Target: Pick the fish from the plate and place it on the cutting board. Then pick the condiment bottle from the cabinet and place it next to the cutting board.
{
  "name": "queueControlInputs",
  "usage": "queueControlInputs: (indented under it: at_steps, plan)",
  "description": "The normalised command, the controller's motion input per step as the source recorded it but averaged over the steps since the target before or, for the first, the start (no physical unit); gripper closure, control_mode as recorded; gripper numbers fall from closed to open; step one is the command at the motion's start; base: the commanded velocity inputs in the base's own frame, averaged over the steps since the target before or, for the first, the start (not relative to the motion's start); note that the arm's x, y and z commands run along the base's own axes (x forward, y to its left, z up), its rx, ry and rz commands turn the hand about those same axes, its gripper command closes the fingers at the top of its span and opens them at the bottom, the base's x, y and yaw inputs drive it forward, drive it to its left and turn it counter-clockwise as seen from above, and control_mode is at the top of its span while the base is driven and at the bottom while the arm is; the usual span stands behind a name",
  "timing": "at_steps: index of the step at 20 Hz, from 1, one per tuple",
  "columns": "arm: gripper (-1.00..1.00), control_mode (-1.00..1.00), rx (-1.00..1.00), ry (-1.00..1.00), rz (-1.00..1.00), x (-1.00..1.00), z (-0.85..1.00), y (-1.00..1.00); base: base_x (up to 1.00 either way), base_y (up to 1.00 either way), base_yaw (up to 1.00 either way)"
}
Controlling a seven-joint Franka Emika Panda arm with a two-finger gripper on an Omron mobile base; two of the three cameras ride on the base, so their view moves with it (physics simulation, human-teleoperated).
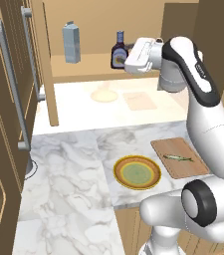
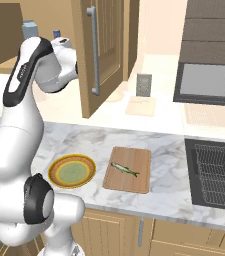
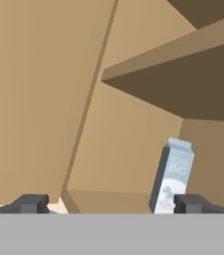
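Silvery fish (image 1: 178, 158) on cutting board (image 1: 168, 166), hand (image 3: 108, 203) open in cabinet (image 3: 39, 94)

Open shelf gap between carton (image 1: 71, 43) and condiment bottle (image 1: 119, 51)

Glossy white arm (image 1: 203, 119), dark joints

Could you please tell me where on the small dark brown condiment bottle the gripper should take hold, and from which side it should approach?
Probably around the wide lower body of the small dark brown condiment bottle with the pale label, coming in level from the light tan cabinet's open front. The bottle stands upright on the shelf, and its neck is narrow. The tall grey-blue carton stands apart to one side.
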Motion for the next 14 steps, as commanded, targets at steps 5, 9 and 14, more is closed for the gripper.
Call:
queueControlInputs:
  at_steps: [5, 9, 14]
  plan:
    - [-1.0, -1.0, 0.0, 0.0, -0.04, 0.25, 0.0, -0.03, 0.0, 0.0, 0.0]
    - [-1.0, -1.0, 0.0, 0.0, -0.03, 0.18, 0.0, -0.08, 0.0, 0.0, 0.0]
    - [-1.0, -1.0, 0.03, 0.0, 0.0, 0.13, 0.01, -0.13, 0.0, 0.0, 0.0]
